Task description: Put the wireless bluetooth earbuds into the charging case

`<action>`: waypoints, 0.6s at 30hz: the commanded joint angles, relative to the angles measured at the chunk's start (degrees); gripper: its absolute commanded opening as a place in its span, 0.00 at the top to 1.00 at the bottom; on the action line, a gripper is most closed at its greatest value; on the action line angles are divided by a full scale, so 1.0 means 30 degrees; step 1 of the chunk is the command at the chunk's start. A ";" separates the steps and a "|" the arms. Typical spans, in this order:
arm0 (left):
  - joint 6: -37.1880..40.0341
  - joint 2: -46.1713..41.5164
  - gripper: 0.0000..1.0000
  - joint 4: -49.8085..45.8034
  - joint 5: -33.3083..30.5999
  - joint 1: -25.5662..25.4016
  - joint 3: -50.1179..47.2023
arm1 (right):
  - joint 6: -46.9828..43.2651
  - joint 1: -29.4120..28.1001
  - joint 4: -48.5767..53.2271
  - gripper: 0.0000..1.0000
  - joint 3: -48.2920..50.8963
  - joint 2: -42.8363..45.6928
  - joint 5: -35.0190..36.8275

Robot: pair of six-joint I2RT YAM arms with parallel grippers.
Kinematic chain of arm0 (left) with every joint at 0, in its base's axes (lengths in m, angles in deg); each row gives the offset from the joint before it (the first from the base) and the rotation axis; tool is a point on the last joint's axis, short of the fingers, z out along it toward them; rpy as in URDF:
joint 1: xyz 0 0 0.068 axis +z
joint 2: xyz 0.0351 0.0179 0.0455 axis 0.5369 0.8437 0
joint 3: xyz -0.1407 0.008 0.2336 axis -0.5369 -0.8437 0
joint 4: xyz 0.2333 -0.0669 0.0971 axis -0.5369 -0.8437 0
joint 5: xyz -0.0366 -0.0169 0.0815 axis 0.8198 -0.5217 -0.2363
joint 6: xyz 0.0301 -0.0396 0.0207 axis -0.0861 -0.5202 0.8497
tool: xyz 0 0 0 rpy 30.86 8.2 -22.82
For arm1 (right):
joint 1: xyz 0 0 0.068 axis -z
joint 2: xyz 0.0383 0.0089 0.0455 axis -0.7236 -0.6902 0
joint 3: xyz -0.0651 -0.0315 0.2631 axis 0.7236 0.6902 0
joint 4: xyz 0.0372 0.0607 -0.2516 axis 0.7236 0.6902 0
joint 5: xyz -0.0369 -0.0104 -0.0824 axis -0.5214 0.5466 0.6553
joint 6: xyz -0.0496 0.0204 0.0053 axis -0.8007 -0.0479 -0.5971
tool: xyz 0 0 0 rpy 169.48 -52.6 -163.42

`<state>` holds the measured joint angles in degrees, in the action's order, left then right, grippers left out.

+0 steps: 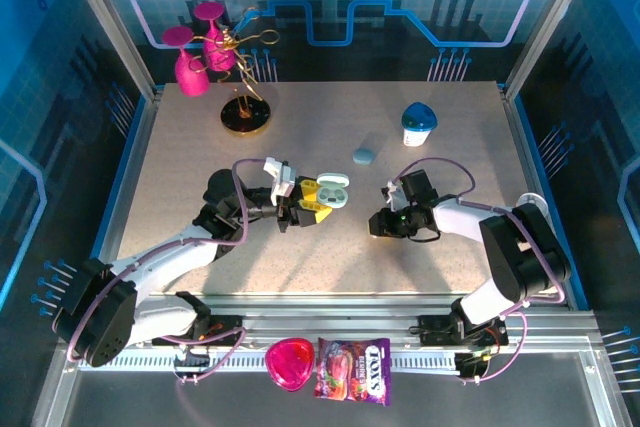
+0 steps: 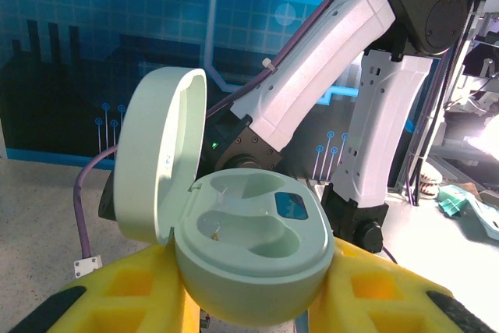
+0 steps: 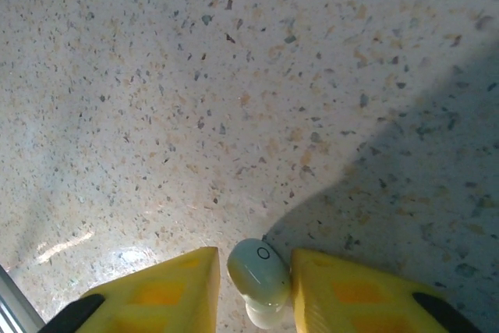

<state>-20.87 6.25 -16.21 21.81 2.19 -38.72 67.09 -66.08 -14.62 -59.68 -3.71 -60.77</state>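
1. Your right gripper (image 3: pixel 256 264) is straddling a tiny pale white plastic earbud (image 3: pixel 260 277) lying on the speckled stone-look table (image 3: pixel 234 76); I cannot tell whether it is pinching.
2. Your left gripper (image 2: pixel 249 286) is clamping the light-blue rounded plastic charging case (image 2: pixel 257 232), lid standing open.

1. The white-and-black left arm (image 1: pixel 170 257) is reaching forward and inward from its base, with the elbow bent.
2. Its yellow-fingered left gripper (image 1: pixel 305 202) is clamping an open, light-blue charging case (image 2: pixel 257 247).
3. The white-and-black right arm (image 1: pixel 520 247) is folding inward, with the wrist low.
4. Its yellow-fingered right gripper (image 3: pixel 256 294) is flanking a pale earbud (image 3: pixel 257 274); whether it is gripping cannot be told.
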 commanded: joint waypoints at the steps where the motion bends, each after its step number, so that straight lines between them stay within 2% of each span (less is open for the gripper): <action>1: 0.0678 -0.0411 0.72 0.0145 0.0079 -0.0160 0.0113 | -0.0183 -0.0137 -0.0178 0.74 0.0224 -0.0516 0.0027; 9: 0.0798 -0.0381 0.71 0.0199 -0.0117 -0.0166 0.0011 | 0.0037 -0.0134 0.0330 0.79 0.0338 0.0624 0.0672; 18: 0.1321 -0.0026 0.72 -0.0030 -0.1332 -0.0155 -0.0111 | 0.0177 -0.0335 0.2949 0.81 -0.0350 0.4492 0.2264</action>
<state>-18.44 6.27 -16.36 19.62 2.19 -38.72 67.53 -66.32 -10.14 -59.13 6.41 -56.18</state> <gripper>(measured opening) 0.338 0.192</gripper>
